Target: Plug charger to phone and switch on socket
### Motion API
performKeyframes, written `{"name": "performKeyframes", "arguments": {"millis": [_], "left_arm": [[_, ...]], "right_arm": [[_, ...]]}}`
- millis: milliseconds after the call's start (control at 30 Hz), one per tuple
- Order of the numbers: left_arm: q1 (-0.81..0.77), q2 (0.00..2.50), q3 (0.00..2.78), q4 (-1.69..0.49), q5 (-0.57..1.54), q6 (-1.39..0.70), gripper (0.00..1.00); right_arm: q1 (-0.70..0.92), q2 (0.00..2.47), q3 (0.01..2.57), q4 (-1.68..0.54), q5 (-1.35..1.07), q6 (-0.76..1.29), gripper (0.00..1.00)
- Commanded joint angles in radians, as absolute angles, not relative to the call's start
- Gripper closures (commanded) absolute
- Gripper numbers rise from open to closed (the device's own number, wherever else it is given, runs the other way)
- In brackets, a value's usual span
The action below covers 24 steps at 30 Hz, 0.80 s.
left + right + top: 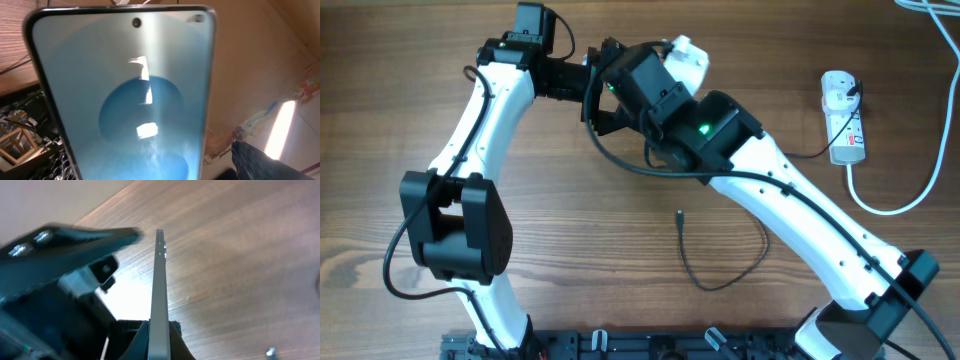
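Observation:
The phone is off the table at the far centre. Its blue-turquoise screen fills the left wrist view. In the right wrist view I see the phone edge-on, and my right gripper is shut on its lower end. My left gripper sits right beside the phone; one of its fingers stands clear of the phone's edge, so it looks open. In the overhead view the arms hide the phone. The charger's black cable lies on the table, its tip free. The socket lies at the far right.
The charger cable loops over the middle of the table and runs back to the socket. The socket's thick white lead curves along the right edge. Both arms cross above the far centre.

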<state>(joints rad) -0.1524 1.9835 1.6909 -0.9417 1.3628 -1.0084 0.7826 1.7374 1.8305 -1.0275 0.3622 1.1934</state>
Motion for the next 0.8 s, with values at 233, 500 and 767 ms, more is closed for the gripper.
{"name": "performKeyframes", "arguments": {"millis": [233,500,767], "left_arm": [[-0.156,1.948,1.689,-0.942,1.386,-1.003,0.31],[-0.156,1.948,1.689,-0.942,1.402,-1.045,0.28],[-0.157,1.948,1.689,-0.942,1.402,-1.056,0.51]], "right_arm": [[0.745,1.664,1.85,-1.067,0.331,1.879,0.96],[0.745,1.665,1.85,-1.071,0.322,1.988,0.96],[0.745,1.665,1.85,-1.052,0.26,2.071,0.95]]}}
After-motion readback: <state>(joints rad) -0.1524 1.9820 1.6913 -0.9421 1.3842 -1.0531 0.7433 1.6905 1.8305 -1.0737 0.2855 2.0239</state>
